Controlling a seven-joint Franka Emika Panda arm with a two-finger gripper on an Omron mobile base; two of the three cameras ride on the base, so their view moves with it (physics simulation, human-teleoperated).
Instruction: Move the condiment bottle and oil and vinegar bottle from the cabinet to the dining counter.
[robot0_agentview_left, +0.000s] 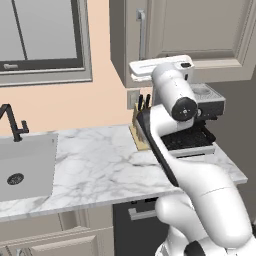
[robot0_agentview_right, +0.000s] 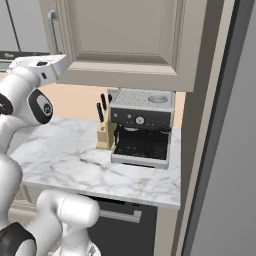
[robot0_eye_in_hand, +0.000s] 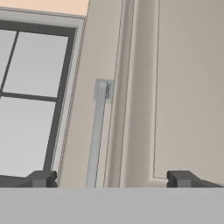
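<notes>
The cabinet (robot0_agentview_left: 200, 35) hangs closed above the coffee machine (robot0_agentview_right: 141, 127), so the bottles are presumably hidden inside, and the gripper (robot0_eye_in_hand: 109, 178) is spread wide facing the silver handle (robot0_eye_in_hand: 98, 131), apparently to pull the door open

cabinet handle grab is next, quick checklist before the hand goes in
1. Cabinet door shut, so it must be opened first: ok.
2. Hand open, jaws wide: ok.
3. Silver bar handle between the fingertips, left of centre: ok.
4. Hand touching the handle: not ok, apart.
5. Bottles inside the cabinet: cannot tell, door hides them.
6. Coffee machine and knife block below the cabinet, clear of the door: ok.
</notes>
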